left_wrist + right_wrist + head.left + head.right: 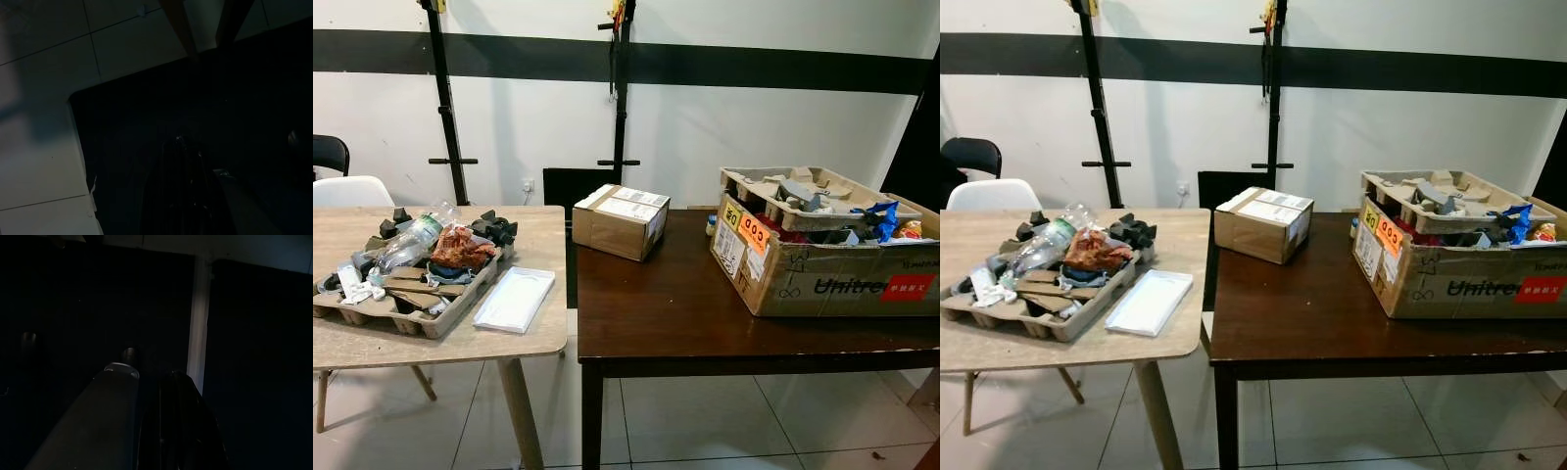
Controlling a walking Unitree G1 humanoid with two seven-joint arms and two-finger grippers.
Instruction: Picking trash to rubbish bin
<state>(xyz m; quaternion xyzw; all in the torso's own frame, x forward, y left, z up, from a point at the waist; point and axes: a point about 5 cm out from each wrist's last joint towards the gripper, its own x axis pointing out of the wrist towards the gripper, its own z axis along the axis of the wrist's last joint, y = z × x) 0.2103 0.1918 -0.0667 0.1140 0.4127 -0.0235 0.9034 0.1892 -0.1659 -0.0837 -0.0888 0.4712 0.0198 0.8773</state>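
Light table [431,348]: trash tray [406,315] (heaped)

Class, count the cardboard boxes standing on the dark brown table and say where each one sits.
2. A small sealed box sits at the table's back left corner. A large open box full of trash sits on the right side. Nothing seems to hide behind them.

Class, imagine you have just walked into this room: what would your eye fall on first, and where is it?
Most striking is the moulded pulp tray heaped with rubbish on the light wooden table at left, a crushed plastic bottle and a crumpled reddish wrapper on top. Next comes the open cardboard box stuffed with trash at the right end of the dark table. A small sealed parcel sits at that table's far left corner.
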